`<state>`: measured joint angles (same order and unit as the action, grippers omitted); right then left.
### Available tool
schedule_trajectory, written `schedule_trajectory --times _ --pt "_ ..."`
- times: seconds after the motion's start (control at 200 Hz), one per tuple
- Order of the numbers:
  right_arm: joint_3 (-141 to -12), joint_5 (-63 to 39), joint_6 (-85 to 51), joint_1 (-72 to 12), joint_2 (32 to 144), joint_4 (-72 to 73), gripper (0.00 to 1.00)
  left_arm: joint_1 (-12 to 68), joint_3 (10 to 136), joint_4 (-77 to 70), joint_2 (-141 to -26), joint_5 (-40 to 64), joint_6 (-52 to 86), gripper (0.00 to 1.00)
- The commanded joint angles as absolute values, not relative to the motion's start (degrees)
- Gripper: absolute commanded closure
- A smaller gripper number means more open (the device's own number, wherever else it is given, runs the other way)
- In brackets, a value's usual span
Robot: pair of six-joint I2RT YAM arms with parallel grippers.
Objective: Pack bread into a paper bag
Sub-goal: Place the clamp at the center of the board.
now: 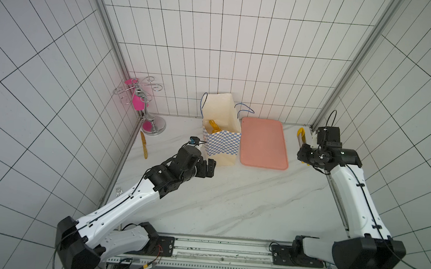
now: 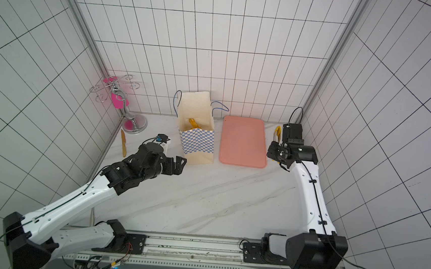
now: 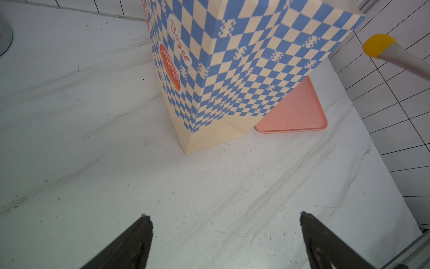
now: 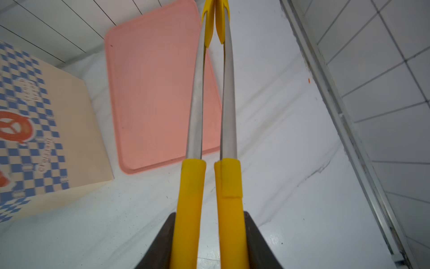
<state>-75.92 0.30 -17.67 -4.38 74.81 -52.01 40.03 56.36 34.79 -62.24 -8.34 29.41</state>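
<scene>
surface: white marble table (image 1: 229, 207) | on it: paper bag (image 1: 221, 146), pink tray (image 1: 263, 144), chrome stand (image 1: 157, 128), yellow knife (image 1: 144, 145)

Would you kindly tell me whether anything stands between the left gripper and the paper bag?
Nothing visible does. The left gripper, jaws open, faces the bag across bare table; the tray lies on the bag's far side.

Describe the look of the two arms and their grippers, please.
The left arm and the right arm have white shells with black joints and a thin black cable clipped along each. The left gripper and the right gripper have dark, tapering fingers.
</scene>
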Motion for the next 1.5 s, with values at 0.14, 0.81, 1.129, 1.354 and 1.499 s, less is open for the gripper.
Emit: schedule_trajectory --times 0.14,0.81,1.129,1.354,1.499 --pt "-70.24 2.29 -18.83 -0.94 77.77 -45.98 0.68 40.31 54.84 33.49 -60.21 -9.03 29.49 0.01" --pt "-74.07 1.68 -16.84 3.78 98.62 -45.96 0.69 40.27 54.84 33.49 -59.32 -7.91 29.79 0.01" --pt "-82.49 0.37 -15.95 6.11 111.04 -47.34 0.71 40.25 55.03 33.53 -59.63 -7.93 29.67 0.01" --pt "-92.51 -0.85 -15.44 6.50 119.18 -52.19 0.69 40.27 54.14 32.95 -59.33 -7.88 29.99 0.01" --pt "-98.64 -1.97 -14.38 6.50 123.90 -56.49 0.67 40.30 54.14 32.97 -59.61 -7.18 30.15 0.01"
